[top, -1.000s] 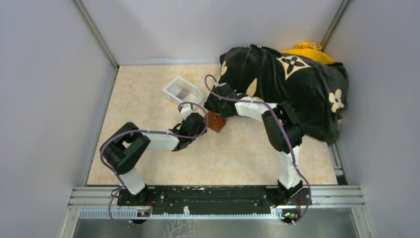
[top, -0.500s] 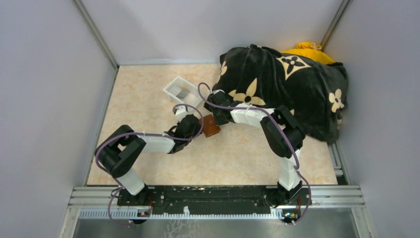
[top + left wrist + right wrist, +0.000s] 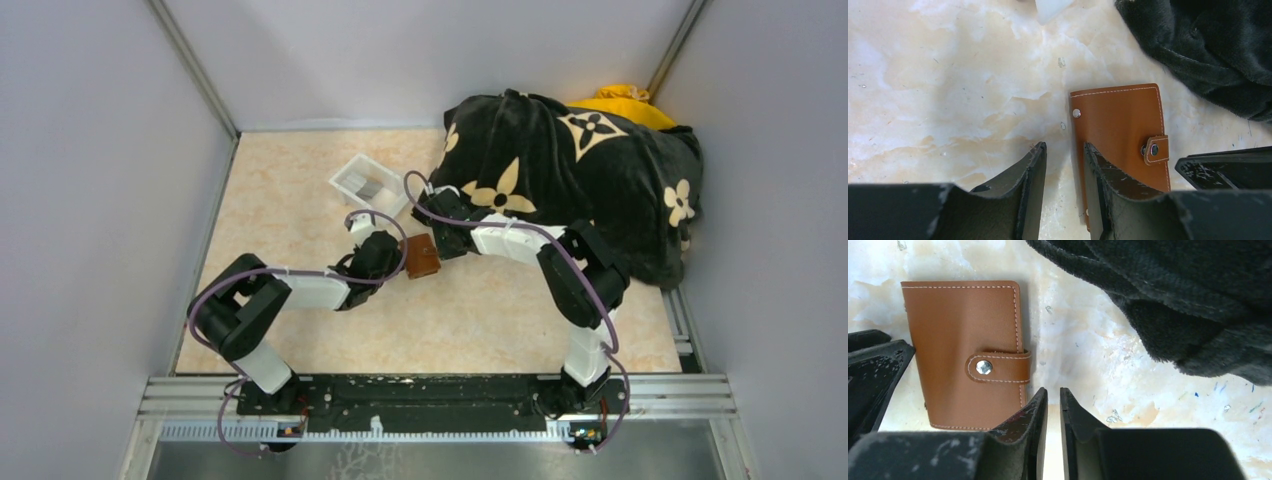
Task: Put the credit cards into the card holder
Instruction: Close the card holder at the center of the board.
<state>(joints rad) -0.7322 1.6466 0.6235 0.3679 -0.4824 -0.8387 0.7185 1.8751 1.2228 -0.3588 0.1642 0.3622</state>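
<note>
Card holder [image 3: 965, 352] flat (strap unsnapped), left gripper [image 3: 1064, 155] slightly parted, empty — right gripper [image 3: 1053, 401] nearly clenched, empty

We held both arms bent inward, our left claw [image 3: 1064, 160] low with its jaws slightly parted, our right claw [image 3: 1053, 401] facing it with its jaws nearly closed, both empty.

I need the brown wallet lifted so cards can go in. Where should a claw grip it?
The card holder lies flat and shut but unsnapped, so its faces offer nothing. Probably best: pinch across a thin long edge, sliding in low from the side away from the snap strap, which the left claw already straddles.
</note>
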